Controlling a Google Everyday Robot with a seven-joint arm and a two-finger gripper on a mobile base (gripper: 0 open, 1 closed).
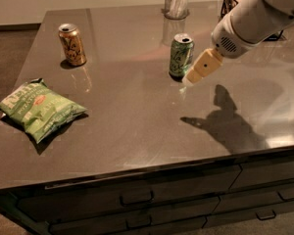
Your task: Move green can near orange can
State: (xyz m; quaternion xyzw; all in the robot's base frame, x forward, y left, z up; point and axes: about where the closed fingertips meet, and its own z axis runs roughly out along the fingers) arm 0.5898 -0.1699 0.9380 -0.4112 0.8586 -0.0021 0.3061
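Closest to the camera is the front of the counter [137, 131], with dark drawers [132, 199] and handles below the edge. On the left near part of the top there's a green chip bag [39, 109] lying flat. Over on the right, the arm's shadow [223, 119] falls across the shiny surface.

A bit further in, the gripper [189, 79] comes down from the upper right on the white arm [250, 21], tan tip angled down and left. It sits just beside the green can [180, 55], on the can's right side about level with its top. Honestly can't tell if it's touching the can, but the gripper is open.

The green can stands upright around the middle of the counter, slightly right. The orange can [72, 44] is upright too, well apart from it, off to the far left.

At the back edge there's a glass tumbler [176, 1], and a dark wire rack thing [232, 3] partly hidden behind the arm.
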